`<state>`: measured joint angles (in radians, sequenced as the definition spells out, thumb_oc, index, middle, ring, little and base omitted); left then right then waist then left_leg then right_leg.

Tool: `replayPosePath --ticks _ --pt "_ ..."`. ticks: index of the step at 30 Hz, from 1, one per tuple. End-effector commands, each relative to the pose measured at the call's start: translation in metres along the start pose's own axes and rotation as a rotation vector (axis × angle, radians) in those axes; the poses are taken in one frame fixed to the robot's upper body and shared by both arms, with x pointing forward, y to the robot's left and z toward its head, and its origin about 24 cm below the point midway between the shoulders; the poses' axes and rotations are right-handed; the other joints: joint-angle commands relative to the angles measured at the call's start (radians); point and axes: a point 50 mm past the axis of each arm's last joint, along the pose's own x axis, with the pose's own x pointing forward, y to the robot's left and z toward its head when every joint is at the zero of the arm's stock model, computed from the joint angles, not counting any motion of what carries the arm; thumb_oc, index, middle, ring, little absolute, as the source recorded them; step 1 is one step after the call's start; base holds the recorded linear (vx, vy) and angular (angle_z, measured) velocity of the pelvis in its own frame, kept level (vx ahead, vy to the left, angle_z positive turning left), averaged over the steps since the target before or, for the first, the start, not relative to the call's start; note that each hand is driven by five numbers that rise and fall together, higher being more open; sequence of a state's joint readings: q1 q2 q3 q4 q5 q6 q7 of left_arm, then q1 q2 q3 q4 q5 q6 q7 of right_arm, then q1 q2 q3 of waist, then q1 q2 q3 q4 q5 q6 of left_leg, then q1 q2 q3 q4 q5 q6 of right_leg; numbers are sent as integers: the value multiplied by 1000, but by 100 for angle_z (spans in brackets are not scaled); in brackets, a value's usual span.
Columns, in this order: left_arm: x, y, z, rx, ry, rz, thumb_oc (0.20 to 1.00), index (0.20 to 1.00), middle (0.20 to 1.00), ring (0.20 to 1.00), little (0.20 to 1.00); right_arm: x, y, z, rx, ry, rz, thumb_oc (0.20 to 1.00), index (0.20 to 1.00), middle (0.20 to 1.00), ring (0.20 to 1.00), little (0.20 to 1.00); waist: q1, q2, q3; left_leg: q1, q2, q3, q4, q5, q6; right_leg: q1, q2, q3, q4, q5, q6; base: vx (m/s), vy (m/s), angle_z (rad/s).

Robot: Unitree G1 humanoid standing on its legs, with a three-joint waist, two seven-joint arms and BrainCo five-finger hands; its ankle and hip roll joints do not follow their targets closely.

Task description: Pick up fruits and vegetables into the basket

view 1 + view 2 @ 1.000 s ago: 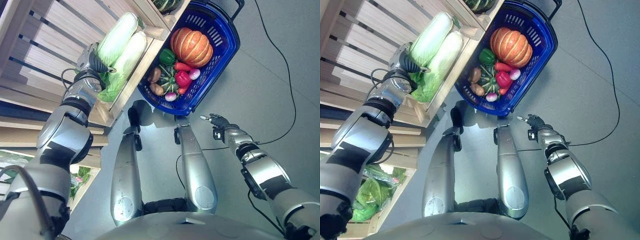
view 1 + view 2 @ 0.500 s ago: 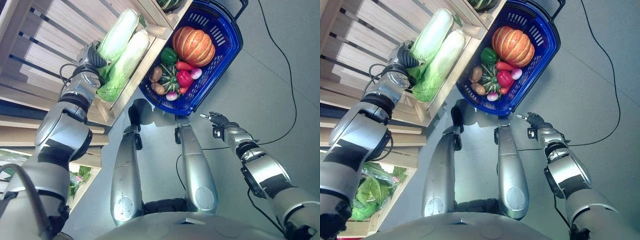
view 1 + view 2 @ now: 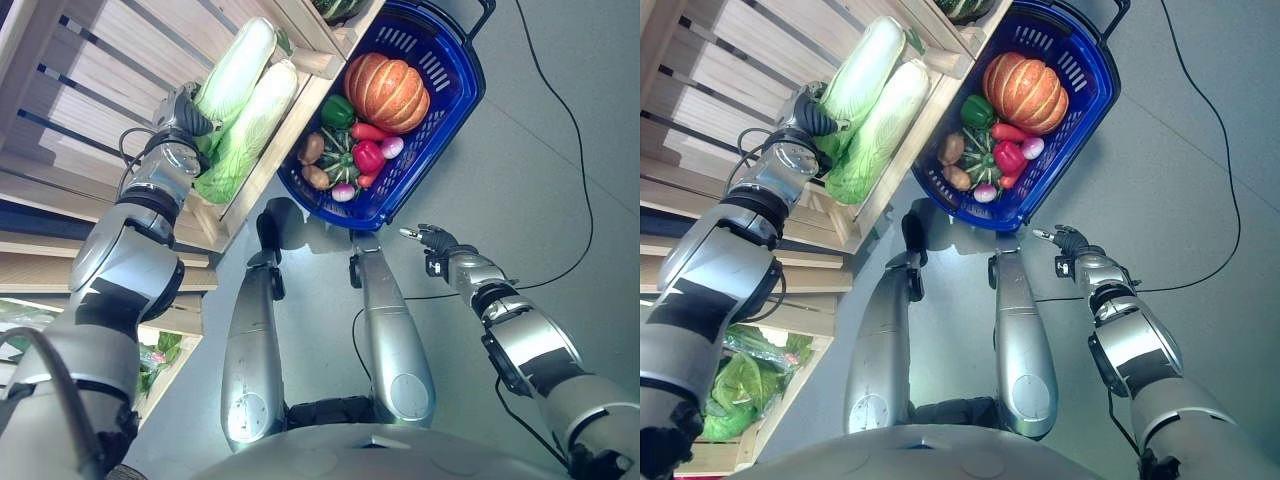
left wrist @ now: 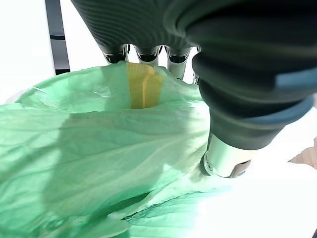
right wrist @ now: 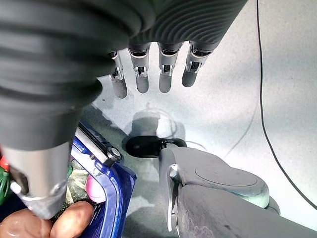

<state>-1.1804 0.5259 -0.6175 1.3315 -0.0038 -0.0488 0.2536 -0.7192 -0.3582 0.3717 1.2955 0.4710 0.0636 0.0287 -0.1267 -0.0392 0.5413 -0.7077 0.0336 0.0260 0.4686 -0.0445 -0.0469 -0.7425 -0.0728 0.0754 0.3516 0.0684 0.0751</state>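
Observation:
Two long pale-green napa cabbages (image 3: 240, 85) lie side by side in a wooden shelf crate (image 3: 290, 110). My left hand (image 3: 184, 114) is at their leafy lower end, against the left one; in the left wrist view green leaves (image 4: 99, 148) wrap up against the hand (image 4: 237, 74). The blue basket (image 3: 452, 75) stands on the floor beside the shelf, holding a pumpkin (image 3: 384, 92), a green pepper (image 3: 335, 112), a red pepper (image 3: 366, 156), a potato (image 3: 309, 149) and other small vegetables. My right hand (image 3: 432, 240) hangs open over the floor below the basket, its fingers (image 5: 142, 74) straight.
The wooden shelf (image 3: 100, 80) runs along the left. A dark green squash (image 3: 335, 8) sits in the crate above the cabbages, and bagged leafy greens (image 3: 735, 395) lie on a lower level. Grey floor (image 3: 530, 150) stretches right of the basket.
The picture shifted slightly a second ago. My left hand closed its fingers partway on the cabbage's end and is still moving slowly. The right hand has stayed where it was.

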Motion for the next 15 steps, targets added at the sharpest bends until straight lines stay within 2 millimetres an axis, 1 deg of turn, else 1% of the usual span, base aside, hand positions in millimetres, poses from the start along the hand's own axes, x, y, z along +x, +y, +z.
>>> replayPosePath --ticks 1,6,7,8,12,15 --pt "-11 -27 -30 -176 107 -80 200 200 200 200 200 -2 -8 -22 -18 59 -18 1000 1000 1000 1000 1000 7 1 -21 11 -21 -5 -88 41 1 19 40 -61 73 -80 -28 0 0 0" --pt "-8 -17 -17 -401 16 -63 200 200 200 200 200 -2 -8 -22 -10 56 -21 1000 1000 1000 1000 1000 12 6 -21 15 -22 -7 -90 41 -2 21 40 -62 72 -81 -28 0 0 0" --pt "-8 -16 -16 -422 4 -64 200 200 200 200 200 -2 -9 -22 -9 56 -22 1000 1000 1000 1000 1000 13 6 -21 15 -23 -8 -89 40 -2 22 39 -63 72 -81 -28 0 0 0" --pt "-8 -15 -11 -478 -18 -66 200 200 200 200 200 -3 -7 -24 -7 57 -22 1000 1000 1000 1000 1000 14 7 -21 16 -23 -8 -91 41 -2 24 40 -64 71 -81 -28 0 0 0" --pt "-7 -9 -6 -615 -57 -69 200 200 200 200 200 -3 -9 -26 2 59 -26 1000 1000 1000 1000 1000 18 10 -21 19 -25 -9 -93 39 -1 26 39 -66 71 -83 -28 0 0 0" --pt "-5 -3 -2 -683 -77 -69 200 200 200 200 200 -3 -10 -27 4 58 -27 1000 1000 1000 1000 1000 18 12 -21 17 -27 -10 -96 43 1 25 38 -69 67 -78 -29 0 0 0"
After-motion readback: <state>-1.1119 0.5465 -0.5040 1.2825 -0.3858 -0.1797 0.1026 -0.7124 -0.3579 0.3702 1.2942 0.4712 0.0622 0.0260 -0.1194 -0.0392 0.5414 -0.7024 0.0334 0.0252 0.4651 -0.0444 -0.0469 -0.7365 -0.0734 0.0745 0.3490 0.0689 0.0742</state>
